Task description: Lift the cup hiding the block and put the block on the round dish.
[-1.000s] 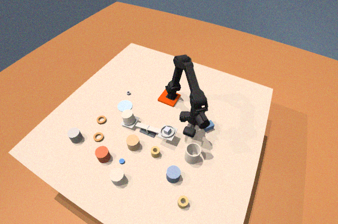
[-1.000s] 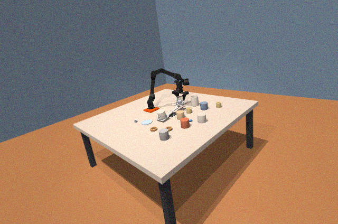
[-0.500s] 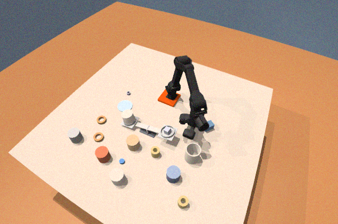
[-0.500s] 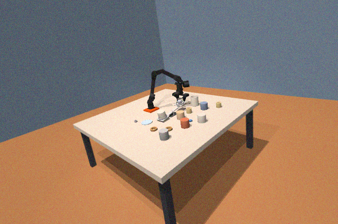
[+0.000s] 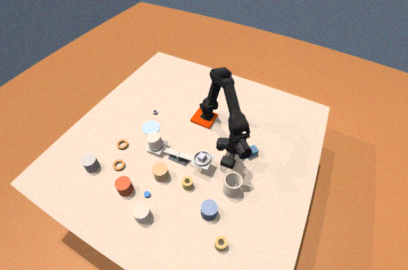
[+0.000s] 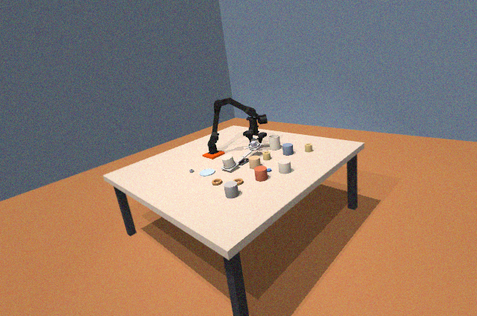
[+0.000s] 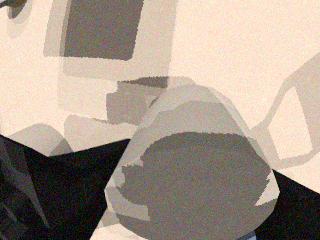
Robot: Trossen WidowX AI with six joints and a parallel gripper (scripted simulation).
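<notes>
My gripper [image 5: 225, 153] [image 6: 255, 137] [image 7: 191, 156] is shut on the lifted pale grey cup [image 7: 200, 170], which fills the space between the fingers in the wrist view. They hang beside the balance's right pan in the top view. A small pale block [image 5: 201, 157] [image 6: 253, 144] lies uncovered on that pan, inside a round rim. The other cup [image 5: 154, 141] [image 6: 228, 162] stands on the opposite pan of the balance [image 5: 184, 156], which looks lower. The light blue round dish [image 5: 150, 127] [image 6: 207, 172] lies flat beside that pan, with nothing on it.
A tall grey open container [image 5: 232, 184] [image 6: 274, 142] stands near the gripper. A blue block [image 5: 253, 151] lies behind the wrist. A tan cylinder [image 5: 160, 172], a yellow ring-like piece [image 5: 187, 183] and a blue cylinder [image 5: 209, 209] stand in front of the balance.
</notes>
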